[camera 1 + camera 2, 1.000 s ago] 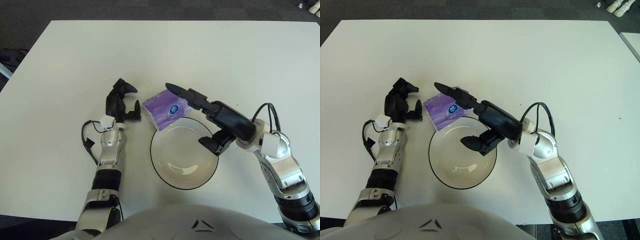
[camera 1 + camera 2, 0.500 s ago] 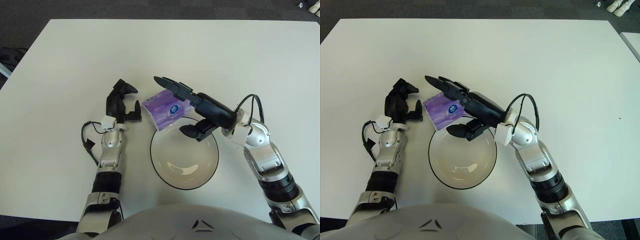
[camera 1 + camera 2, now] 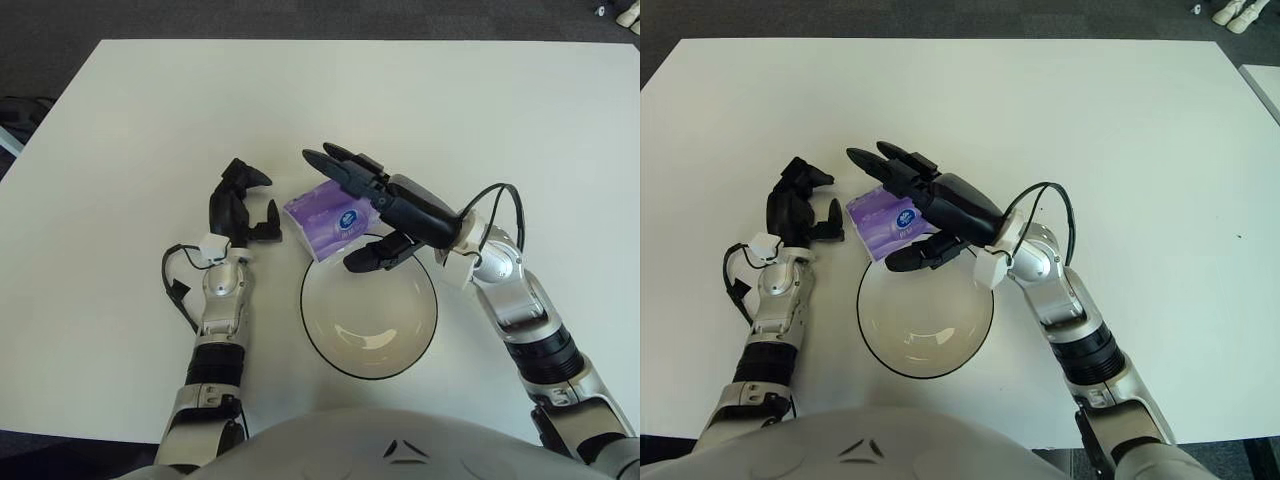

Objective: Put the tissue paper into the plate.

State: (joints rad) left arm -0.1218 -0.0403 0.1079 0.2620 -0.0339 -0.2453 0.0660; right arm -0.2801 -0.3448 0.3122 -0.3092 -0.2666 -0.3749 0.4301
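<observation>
Right hand (image 3: 372,215) spread open over purple tissue pack (image 3: 328,218) beside white black-rimmed plate (image 3: 368,310); best closed squarely. Left hand (image 3: 240,205) idle, part-curled, empty.

I see from two eyes on the robot's head | both look forward and down, close over the white table (image 3: 480,90) | they sit side by side | both show the same plate (image 3: 875,340), both arms and the robot's chest.

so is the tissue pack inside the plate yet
No, the tissue pack lies on the table against the plate's far rim, with the right hand open over it.
</observation>
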